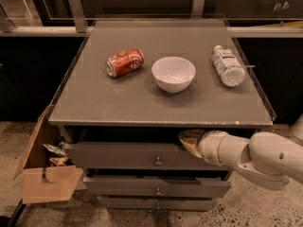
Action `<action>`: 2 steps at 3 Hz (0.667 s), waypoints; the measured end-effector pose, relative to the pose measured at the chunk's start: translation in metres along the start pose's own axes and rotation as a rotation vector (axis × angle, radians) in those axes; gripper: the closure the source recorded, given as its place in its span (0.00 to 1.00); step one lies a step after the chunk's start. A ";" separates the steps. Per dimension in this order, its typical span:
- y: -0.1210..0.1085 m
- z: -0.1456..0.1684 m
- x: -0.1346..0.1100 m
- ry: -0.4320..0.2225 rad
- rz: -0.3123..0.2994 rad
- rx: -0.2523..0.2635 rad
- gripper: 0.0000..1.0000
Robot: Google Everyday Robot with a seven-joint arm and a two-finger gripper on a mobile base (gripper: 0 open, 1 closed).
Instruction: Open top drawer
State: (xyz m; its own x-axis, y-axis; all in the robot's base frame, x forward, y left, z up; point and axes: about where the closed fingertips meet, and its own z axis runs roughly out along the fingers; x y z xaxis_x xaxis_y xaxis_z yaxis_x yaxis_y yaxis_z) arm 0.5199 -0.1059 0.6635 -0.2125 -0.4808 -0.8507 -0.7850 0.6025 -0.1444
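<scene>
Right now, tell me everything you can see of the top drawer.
The top drawer shows a wide, plain grey front with a small round metal knob at centre. It sits under the tabletop, above two slimmer drawers, and looks slightly pulled out, with a dark gap along its top edge. The gripper is at that edge, right of the knob. The inside is hidden.

one raised camera faces the cabinet (pixel 118 103) front, fairly near; tool (pixel 190 141) at lower right
</scene>
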 end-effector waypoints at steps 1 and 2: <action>0.002 -0.002 -0.003 0.008 -0.008 -0.012 1.00; 0.010 0.000 -0.003 0.034 -0.029 -0.067 1.00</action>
State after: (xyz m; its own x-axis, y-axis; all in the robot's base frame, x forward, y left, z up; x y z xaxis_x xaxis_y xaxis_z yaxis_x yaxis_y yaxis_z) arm 0.5125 -0.0986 0.6647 -0.2083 -0.5197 -0.8286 -0.8277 0.5449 -0.1337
